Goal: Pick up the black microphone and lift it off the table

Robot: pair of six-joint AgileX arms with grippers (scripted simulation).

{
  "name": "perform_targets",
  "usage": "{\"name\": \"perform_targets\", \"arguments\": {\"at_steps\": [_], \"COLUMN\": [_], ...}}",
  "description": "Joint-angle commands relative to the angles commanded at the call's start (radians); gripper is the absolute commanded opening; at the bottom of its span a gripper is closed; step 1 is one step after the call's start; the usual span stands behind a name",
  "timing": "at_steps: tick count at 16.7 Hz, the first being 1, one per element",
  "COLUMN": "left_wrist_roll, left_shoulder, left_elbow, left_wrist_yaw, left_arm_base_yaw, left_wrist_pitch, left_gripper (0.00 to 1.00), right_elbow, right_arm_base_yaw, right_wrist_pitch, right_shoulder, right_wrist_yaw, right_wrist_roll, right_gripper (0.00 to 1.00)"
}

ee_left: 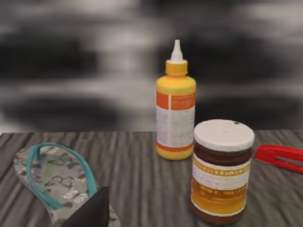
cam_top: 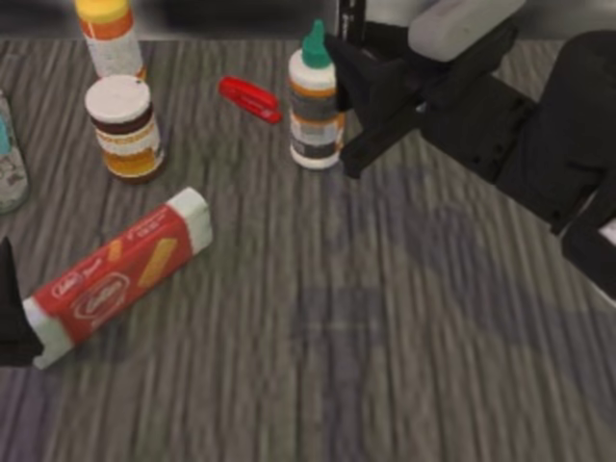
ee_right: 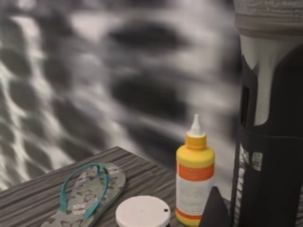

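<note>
The black microphone (ee_right: 267,142) stands upright, close in the right wrist view, its silver-grey mesh head (ee_right: 267,19) on top. From above, that head (cam_top: 460,24) is out of view; only a bit of the microphone shows at the top edge. My right gripper (cam_top: 358,106) is shut on the microphone's handle, just right of the green-capped bottle (cam_top: 315,96). One fingertip (ee_right: 215,210) shows beside the handle; the other is hidden behind it. My left gripper (cam_top: 10,313) is parked at the left edge, open, with one finger (ee_left: 90,210) in its wrist view.
A red stapler (cam_top: 249,98) lies left of the green-capped bottle. A white-lidded brown jar (cam_top: 123,125) and a yellow bottle (cam_top: 111,37) stand at the back left. A red biscuit pack (cam_top: 120,274) lies at the left, and a flip-flop (ee_left: 52,177) at the far left edge.
</note>
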Motion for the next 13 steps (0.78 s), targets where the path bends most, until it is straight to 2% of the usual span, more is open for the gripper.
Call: {"name": "perform_targets", "arguments": {"at_steps": [4, 13], "left_wrist_roll": [0.012, 0.055], "left_shoulder": [0.193, 0.885], "left_elbow": [0.138, 0.578], "left_wrist_yaw": [0.106, 0.426], "left_arm_base_yaw": [-0.072, -0.283], "left_wrist_pitch": [0.065, 0.272], "left_gripper": [1.00, 1.00], "right_elbow": [0.000, 0.000], "right_arm_base_yaw": [0.000, 0.000], "right_wrist_pitch": [0.000, 0.000], "right_shoulder": [0.000, 0.000], "right_wrist_yaw": [0.000, 0.000], "right_wrist_roll": [0.000, 0.000], "right_gripper": [0.00, 0.00]}}
